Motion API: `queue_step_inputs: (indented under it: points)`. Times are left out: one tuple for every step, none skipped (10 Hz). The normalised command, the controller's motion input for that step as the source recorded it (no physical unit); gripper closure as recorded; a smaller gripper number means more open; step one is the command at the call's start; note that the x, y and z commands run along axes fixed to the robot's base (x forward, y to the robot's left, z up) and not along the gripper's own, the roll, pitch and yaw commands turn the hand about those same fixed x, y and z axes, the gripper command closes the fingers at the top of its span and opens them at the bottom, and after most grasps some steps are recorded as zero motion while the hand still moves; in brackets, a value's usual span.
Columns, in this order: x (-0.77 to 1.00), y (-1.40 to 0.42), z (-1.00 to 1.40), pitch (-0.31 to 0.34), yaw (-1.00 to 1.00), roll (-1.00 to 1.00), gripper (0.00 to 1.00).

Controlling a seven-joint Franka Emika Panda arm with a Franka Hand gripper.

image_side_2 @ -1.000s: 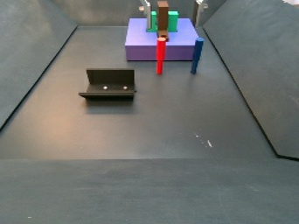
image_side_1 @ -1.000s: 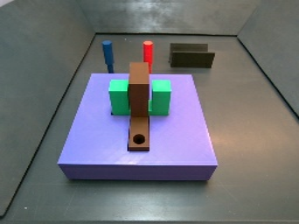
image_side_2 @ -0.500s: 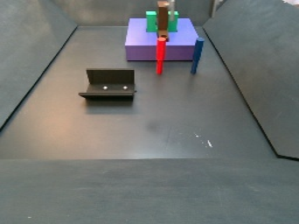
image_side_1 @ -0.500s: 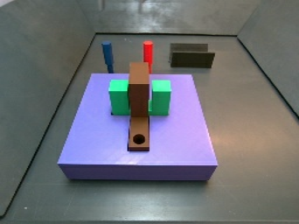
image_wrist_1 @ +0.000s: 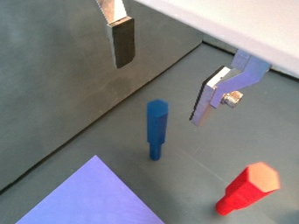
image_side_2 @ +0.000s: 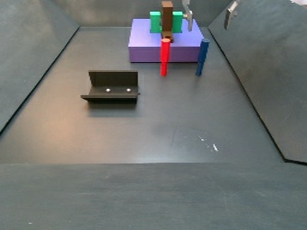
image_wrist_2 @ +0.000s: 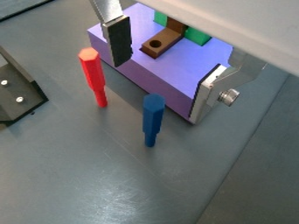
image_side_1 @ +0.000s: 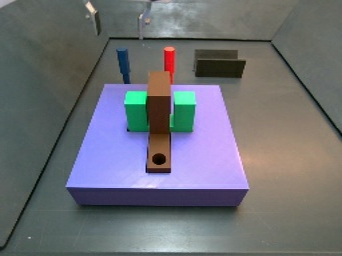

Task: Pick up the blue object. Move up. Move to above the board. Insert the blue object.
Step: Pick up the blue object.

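Now the tool (image_wrist_1: 163, 74) has come into view, wide open and holding nothing, above the blue object (image_wrist_1: 156, 129) standing on the desk (image_wrist_2: 105, 166) at nine o'clock of the red peg (image_side_1: 170, 59); it looks light, stiff and smooth, so grab its upper middle.

You have the slab (image_side_1: 160, 150) as your landmark, lying on the desk (image_side_2: 156, 126). On it sits the block (image_side_1: 160, 110), and the board (image_side_1: 159, 120) runs across the block, a hole (image_side_1: 160, 159) at each end. Behind the slab in a side view stand the blue object (image_side_1: 123, 65) and the other peg (image_side_1: 170, 61), apart; the fixture (image_side_1: 221, 65) stands beside them. The tool (image_wrist_1: 158, 59) hangs open above the blue object, clear of it.
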Motion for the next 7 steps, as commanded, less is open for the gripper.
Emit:
queue_step_inputs:
  points:
    - [0.0, -0.03, -0.31, -0.157, 0.0, 0.0, 0.0]
    - [0.04, -0.03, -0.29, -0.166, 0.04, 0.0, 0.0]
    - [0.0, 0.0, -0.3, -0.19, 0.05, 0.0, 0.0]
    - [0.0, 0.0, -0.35, -0.21, 0.07, 0.01, 0.0]
    - [0.0, 0.0, -0.37, -0.249, 0.09, 0.04, 0.0]
    - [0.0, 0.0, -0.47, -0.303, 0.12, 0.04, 0.0]
    - [-0.03, 0.0, -0.49, -0.371, 0.09, 0.04, 0.0]
